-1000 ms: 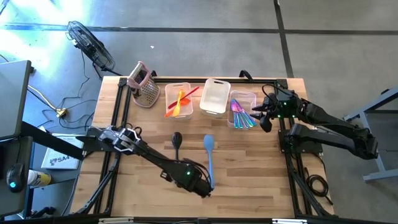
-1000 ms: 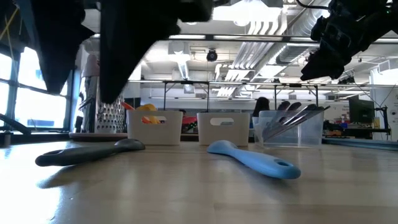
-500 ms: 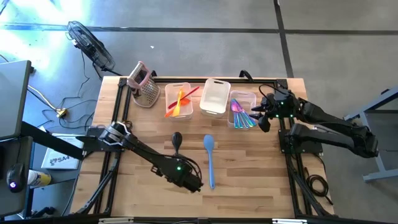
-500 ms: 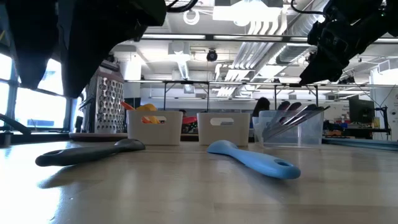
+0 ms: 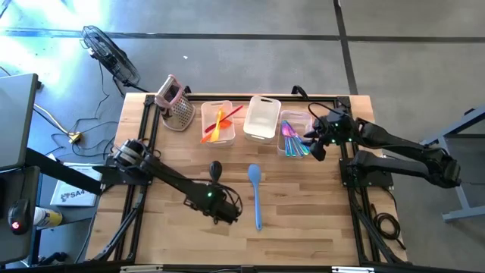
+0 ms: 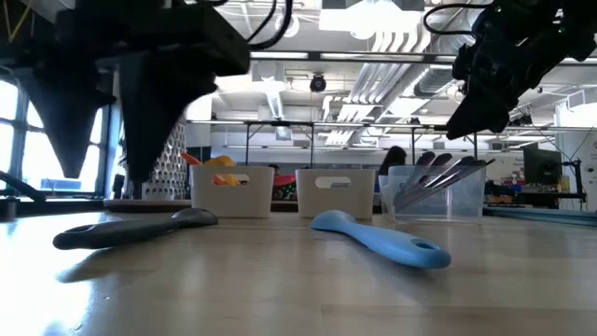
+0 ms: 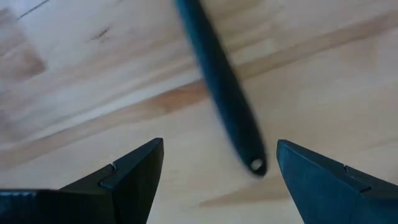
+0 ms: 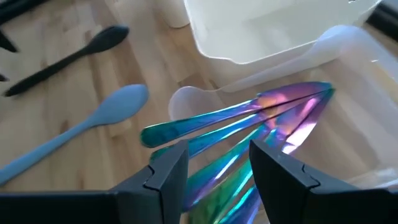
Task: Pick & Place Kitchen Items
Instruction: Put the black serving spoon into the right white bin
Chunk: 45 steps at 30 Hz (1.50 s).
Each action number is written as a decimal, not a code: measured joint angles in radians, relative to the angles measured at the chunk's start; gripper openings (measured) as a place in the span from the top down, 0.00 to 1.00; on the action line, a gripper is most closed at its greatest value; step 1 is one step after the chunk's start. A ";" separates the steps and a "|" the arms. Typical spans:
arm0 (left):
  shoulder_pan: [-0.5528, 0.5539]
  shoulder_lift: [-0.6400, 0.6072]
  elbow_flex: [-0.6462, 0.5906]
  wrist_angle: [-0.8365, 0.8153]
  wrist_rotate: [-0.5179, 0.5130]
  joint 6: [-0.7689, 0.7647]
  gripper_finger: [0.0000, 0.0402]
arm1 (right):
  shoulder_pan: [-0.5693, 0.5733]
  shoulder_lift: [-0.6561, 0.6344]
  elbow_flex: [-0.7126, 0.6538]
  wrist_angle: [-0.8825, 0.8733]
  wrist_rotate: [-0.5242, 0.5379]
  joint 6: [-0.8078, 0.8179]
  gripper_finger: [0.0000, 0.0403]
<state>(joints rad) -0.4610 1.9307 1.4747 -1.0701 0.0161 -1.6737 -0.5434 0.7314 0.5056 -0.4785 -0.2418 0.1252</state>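
Left pincer (image 7: 214,180): your fingers wide, above black spoon (image 7: 219,93) handle on bench (image 5: 303,205). Right pincer (image 8: 217,165): half-open, empty, over iridescent utensils (image 8: 249,124).

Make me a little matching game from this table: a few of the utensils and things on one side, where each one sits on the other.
Things
1. blue spoon
2. dark spoon
3. orange utensils
4. box grater

Places
A. in the clear bin nearest the grater
B. far left corner of the table
C. loose on the table, beside the left gripper
D. loose on the table, middle, in front of the bins

Pairs: 1-D, 2-C, 3-A, 4-B
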 joint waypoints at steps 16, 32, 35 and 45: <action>0.023 0.000 -0.133 0.300 0.028 0.016 0.25 | 0.000 0.000 0.000 -0.005 -0.130 0.028 0.59; 0.023 -0.004 -0.242 0.505 0.013 -0.027 0.25 | 0.000 0.000 0.000 -0.014 -0.165 0.028 0.59; 0.021 -0.004 -0.252 0.512 -0.027 -0.035 0.25 | 0.000 0.000 0.000 -0.013 -0.183 0.028 0.59; 0.073 0.075 -0.248 0.401 0.104 -0.188 0.25 | 0.000 0.000 0.000 -0.013 -0.185 0.035 0.59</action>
<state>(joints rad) -0.3875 2.0056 1.2266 -0.6687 0.1202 -1.8620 -0.5430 0.7315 0.5056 -0.4915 -0.4264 0.1604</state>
